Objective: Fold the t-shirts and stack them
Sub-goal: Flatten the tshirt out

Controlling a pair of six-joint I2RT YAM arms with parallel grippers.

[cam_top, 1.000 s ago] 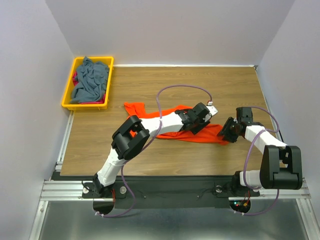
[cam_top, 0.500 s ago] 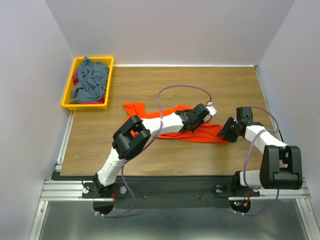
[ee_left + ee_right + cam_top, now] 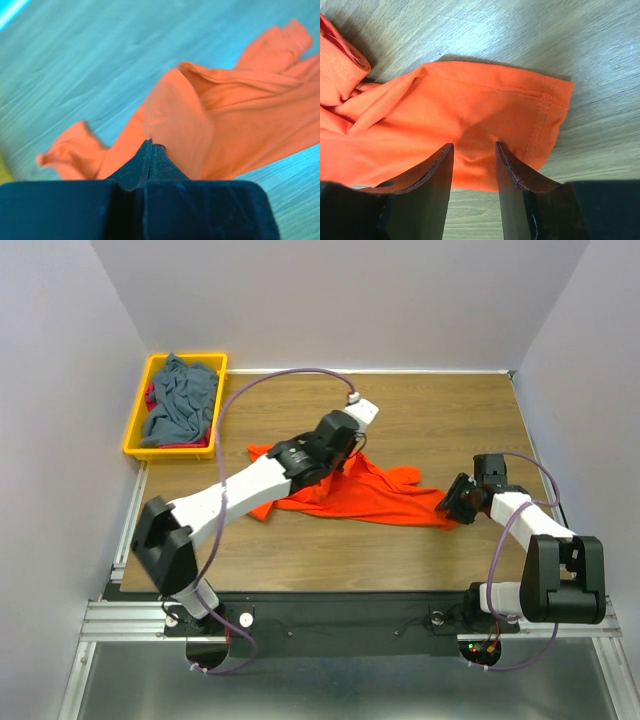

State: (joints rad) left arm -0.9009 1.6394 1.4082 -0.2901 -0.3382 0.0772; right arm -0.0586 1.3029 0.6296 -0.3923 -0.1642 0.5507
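Observation:
The bright orange t-shirt (image 3: 385, 502) lies crumpled across the middle of the table. My left gripper (image 3: 342, 453) is shut on a fold of it near its far middle and holds that fold raised. In the left wrist view the closed jaws (image 3: 151, 144) pinch the orange cloth (image 3: 240, 115), which drapes away from them. My right gripper (image 3: 455, 506) is at the shirt's right end. Its fingers stand apart (image 3: 474, 146), tips down on the hemmed corner (image 3: 470, 100), with a small pucker of cloth between them. A slate grey-blue t-shirt (image 3: 185, 400) and some red cloth (image 3: 150, 397) lie in a bin.
A yellow bin (image 3: 133, 436) stands at the table's back left corner. Grey walls close in the left, back and right sides. A metal rail runs along the near edge by the arm bases.
The left gripper closed on the orange shirt, then swung left and toward the back with it, and the arm lifted. The shirt's middle was pulled up and leftward. The right gripper stayed put.

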